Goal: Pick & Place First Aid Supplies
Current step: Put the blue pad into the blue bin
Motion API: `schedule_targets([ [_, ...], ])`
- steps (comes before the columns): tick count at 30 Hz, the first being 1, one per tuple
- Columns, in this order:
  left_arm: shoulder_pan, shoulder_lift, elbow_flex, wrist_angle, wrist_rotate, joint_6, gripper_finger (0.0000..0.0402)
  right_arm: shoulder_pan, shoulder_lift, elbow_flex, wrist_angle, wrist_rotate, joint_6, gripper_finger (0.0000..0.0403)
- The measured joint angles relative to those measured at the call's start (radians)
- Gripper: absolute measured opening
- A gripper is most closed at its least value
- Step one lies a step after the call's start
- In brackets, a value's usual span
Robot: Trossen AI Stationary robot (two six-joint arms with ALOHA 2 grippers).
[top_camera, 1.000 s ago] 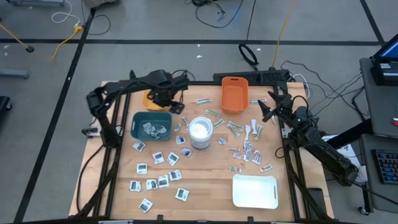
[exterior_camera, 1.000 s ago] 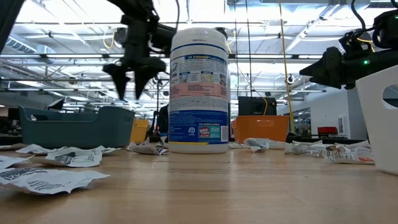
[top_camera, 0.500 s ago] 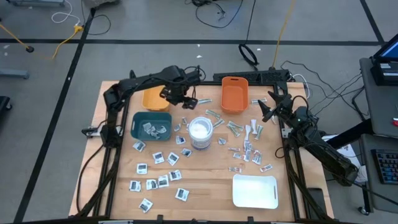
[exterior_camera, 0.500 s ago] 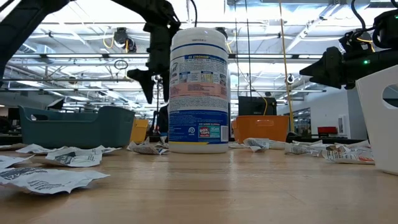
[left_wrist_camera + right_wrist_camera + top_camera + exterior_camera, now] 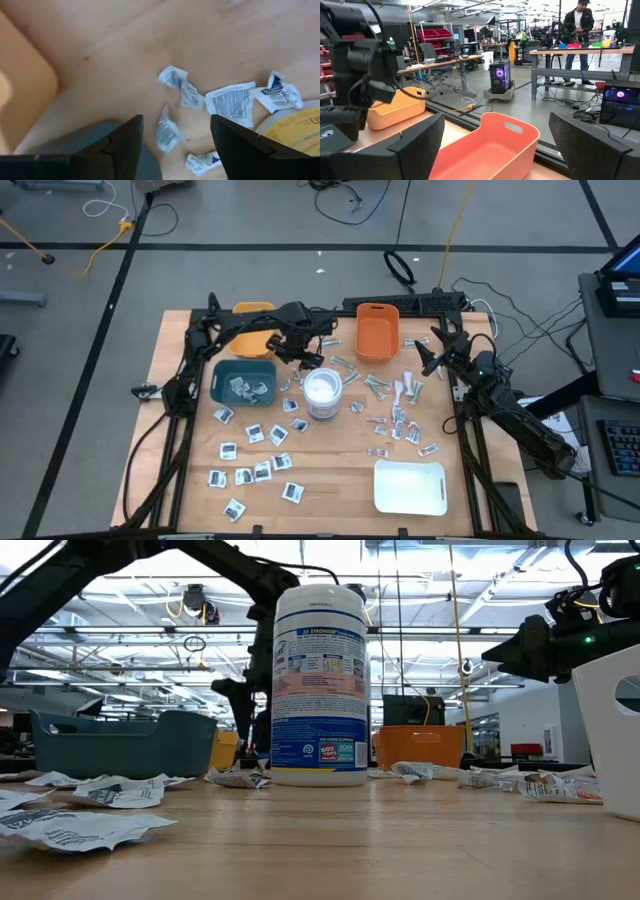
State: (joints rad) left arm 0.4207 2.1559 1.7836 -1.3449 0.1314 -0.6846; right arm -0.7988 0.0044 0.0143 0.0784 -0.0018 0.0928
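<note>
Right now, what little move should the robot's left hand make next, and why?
Probably straight down. The left hand hovers open and empty above a crumpled white packet lying between its fingers, beside the teal bin, so lowering should let it pinch that packet.

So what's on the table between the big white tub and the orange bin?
A few small packets lie between the white tub and the orange bin, seen in the high view.

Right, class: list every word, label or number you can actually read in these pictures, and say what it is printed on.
"2X STRONGER": top of the label on the white canister, low view.
"BOX TOPS": small badge low on that label, only just readable.
Remaining canister text: too small to read.
Print on the crumpled packets, left wrist view: blurred, unreadable.
Yellow lid lettering: cut off, unreadable.
</note>
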Motion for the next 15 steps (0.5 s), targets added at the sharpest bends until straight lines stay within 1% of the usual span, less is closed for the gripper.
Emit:
schedule_targets([
  [9,-0.007,0.071,0.0,0.038,0.004,0.014,0.0237,0.0,0.0,0.0,0.0,0.0,0.0,0.0357],
  [15,-0.007,0.079,0.0,0.046,0.005,0.046,0.0229,0.0,0.0,0.0,0.0,0.0,0.0,0.0357],
])
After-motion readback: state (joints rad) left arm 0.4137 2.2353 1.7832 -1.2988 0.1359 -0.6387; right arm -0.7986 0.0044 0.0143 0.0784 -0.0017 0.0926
